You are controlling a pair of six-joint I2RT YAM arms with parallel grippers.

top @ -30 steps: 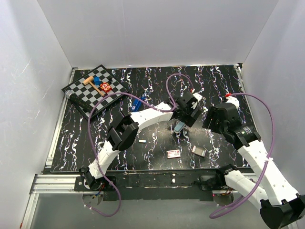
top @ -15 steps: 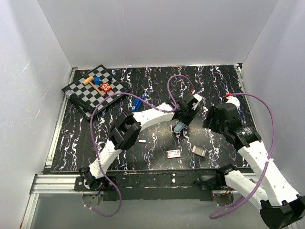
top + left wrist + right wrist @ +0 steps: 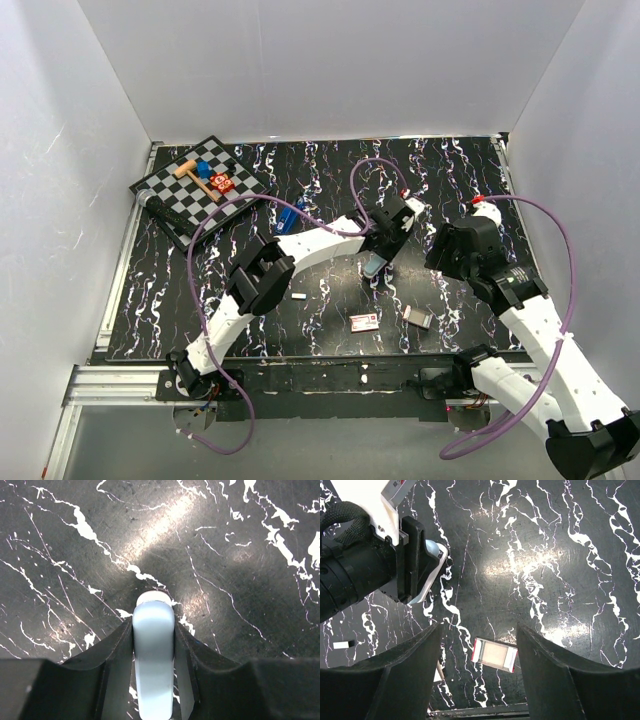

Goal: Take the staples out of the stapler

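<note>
A dark-blue object (image 3: 288, 217) lies on the black marbled table, left of and behind my left gripper (image 3: 378, 260) and apart from it. That gripper (image 3: 153, 625) is shut on the pale light-blue slender stapler (image 3: 153, 655), whose rounded tip pokes out past the fingers above the table. The staples (image 3: 298, 296) are a tiny whitish bar, also seen as the staples (image 3: 342, 644) at the left edge of the right wrist view. My right gripper (image 3: 479, 627) hangs open and holds nothing. It is right of the left gripper (image 3: 425, 575).
A small red-and-white flat box (image 3: 365, 321) and a tan-grey tile (image 3: 417, 317) lie near the front edge. The tile is below my open right fingers. A checkered board (image 3: 165, 205) with small toys sits at the back left. White walls enclose the table.
My left gripper's jaws have closed onto the pale light-blue stapler. The left arm shifted slightly; the right arm has hardly moved.
</note>
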